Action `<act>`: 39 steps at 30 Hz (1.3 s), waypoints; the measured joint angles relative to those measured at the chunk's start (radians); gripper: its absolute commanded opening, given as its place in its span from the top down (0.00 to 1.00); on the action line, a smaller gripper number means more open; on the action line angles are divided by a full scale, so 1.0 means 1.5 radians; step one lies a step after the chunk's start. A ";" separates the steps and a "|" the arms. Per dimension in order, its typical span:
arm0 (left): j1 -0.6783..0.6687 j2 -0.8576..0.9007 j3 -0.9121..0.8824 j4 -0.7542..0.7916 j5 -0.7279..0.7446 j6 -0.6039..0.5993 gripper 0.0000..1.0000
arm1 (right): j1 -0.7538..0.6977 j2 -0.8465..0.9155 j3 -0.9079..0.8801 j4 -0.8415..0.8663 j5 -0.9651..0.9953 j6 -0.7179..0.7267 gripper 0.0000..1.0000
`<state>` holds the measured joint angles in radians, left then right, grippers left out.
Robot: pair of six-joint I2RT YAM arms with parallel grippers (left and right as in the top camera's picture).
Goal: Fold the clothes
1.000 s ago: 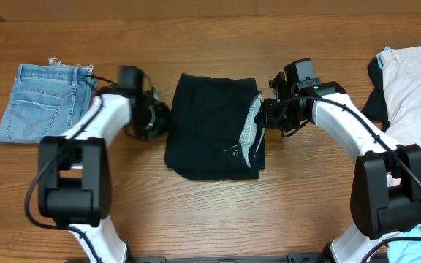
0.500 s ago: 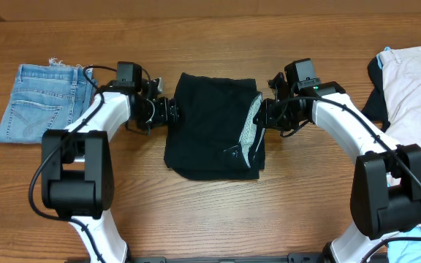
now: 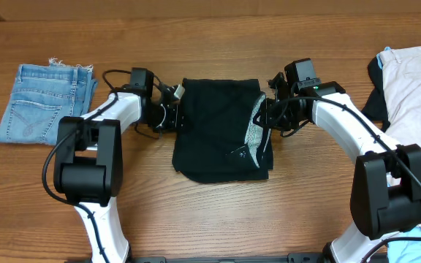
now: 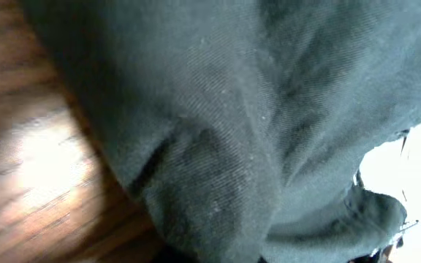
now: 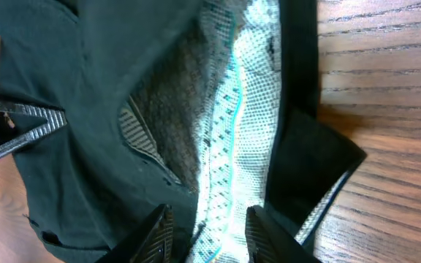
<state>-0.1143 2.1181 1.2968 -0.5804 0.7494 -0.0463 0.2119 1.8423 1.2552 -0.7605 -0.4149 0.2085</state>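
Shows the black shorts (image 3: pixel 214 131) lying flat in the middle of the table (image 3: pixel 218 219), between the two arms, with the waistband (image 3: pixel 254 133) on the right side and its grey mesh lining turned outward. Has the left gripper (image 3: pixel 175 111) at the left edge of the shorts, pressed together on a raised fold of black cloth that fills most of the left wrist view; hides its fingers there. Has the right gripper (image 5: pixel 209 232) part-way apart and hovering over the waistband, with pale mesh seen between the two fingers (image 5: pixel 158 230). Shows light-blue denim shorts (image 3: pixel 42 102) with a frayed hem at the far left of the table, well apart, and a beige garment (image 3: pixel 415 88) at the right edge
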 measured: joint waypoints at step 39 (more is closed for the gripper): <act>0.359 -0.297 0.233 -0.273 -0.473 0.262 0.96 | 0.000 0.000 0.000 -0.034 -0.018 0.000 0.63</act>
<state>0.4248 1.6726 1.6459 -0.9894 0.0402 0.3462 0.2119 1.8423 1.2552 -0.8120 -0.4412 0.2089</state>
